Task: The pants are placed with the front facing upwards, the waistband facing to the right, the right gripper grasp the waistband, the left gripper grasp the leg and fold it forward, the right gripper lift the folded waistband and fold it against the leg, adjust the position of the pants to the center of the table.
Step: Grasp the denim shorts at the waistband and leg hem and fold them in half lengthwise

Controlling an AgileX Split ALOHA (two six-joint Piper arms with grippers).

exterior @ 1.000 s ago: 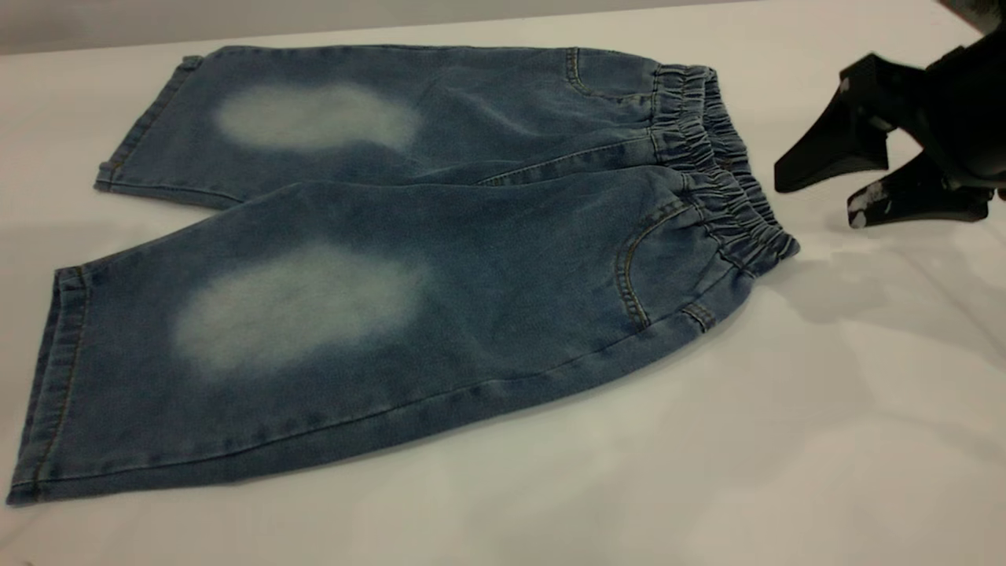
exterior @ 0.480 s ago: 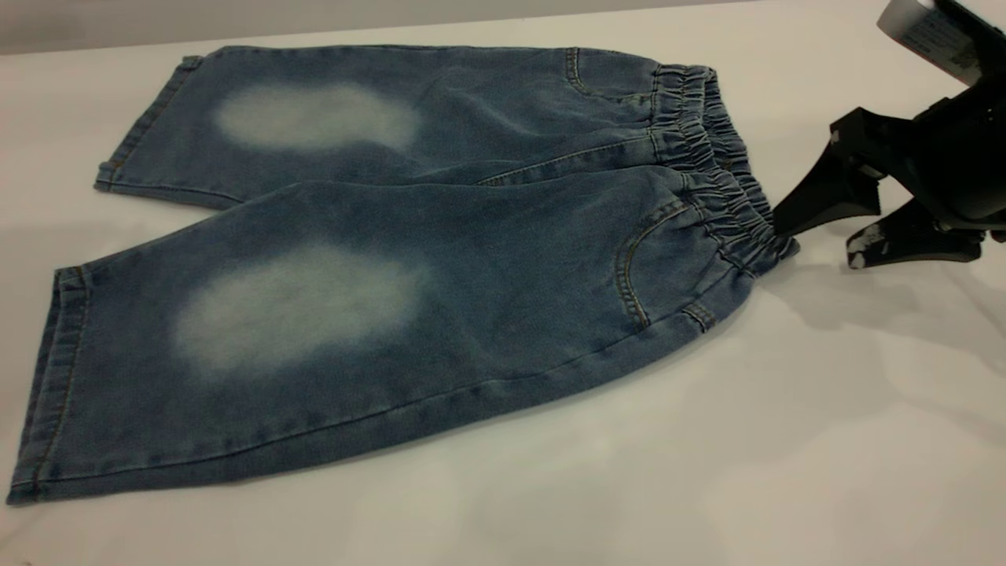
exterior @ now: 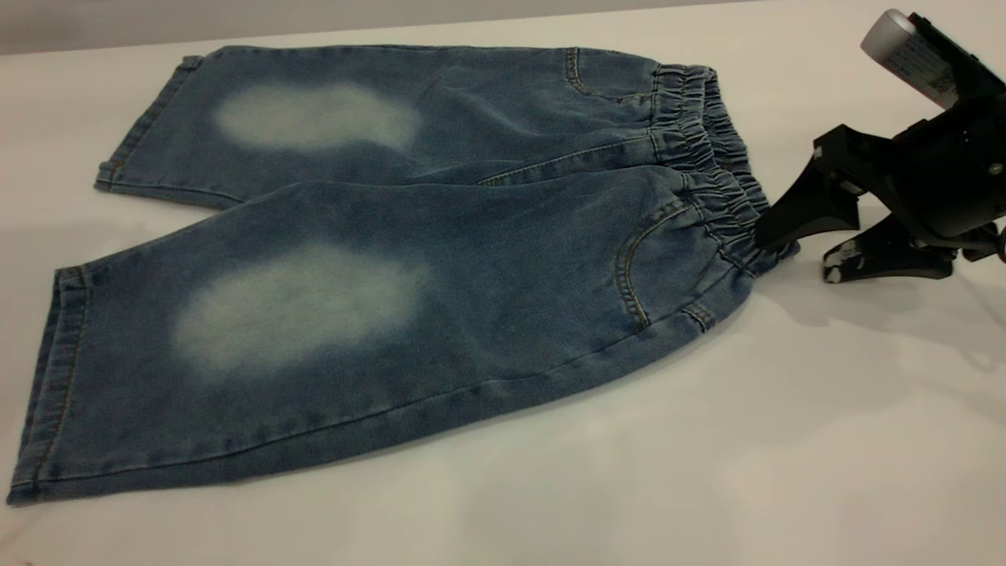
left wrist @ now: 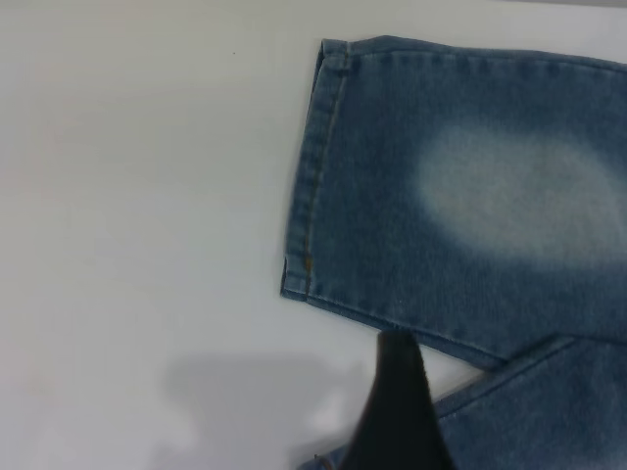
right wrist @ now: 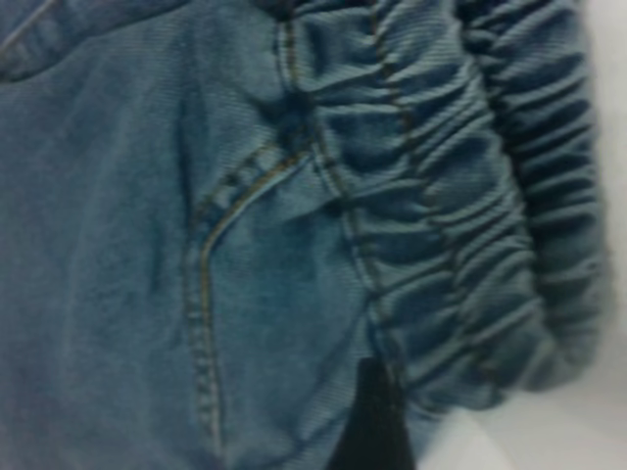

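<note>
Pants (exterior: 409,259) flat on table (exterior: 786,440), open right gripper (exterior: 794,251) seemingly at waistband (exterior: 723,181)

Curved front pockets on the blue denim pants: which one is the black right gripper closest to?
The pocket on the leg nearer the camera; the right gripper, open, has one fingertip at the ruched waistband beside it. The other pocket lies on the far leg.

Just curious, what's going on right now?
Right gripper jaws open, at waistband corner. Left gripper high above the table. Pants flat, unfolded. Nothing in the way.
</note>
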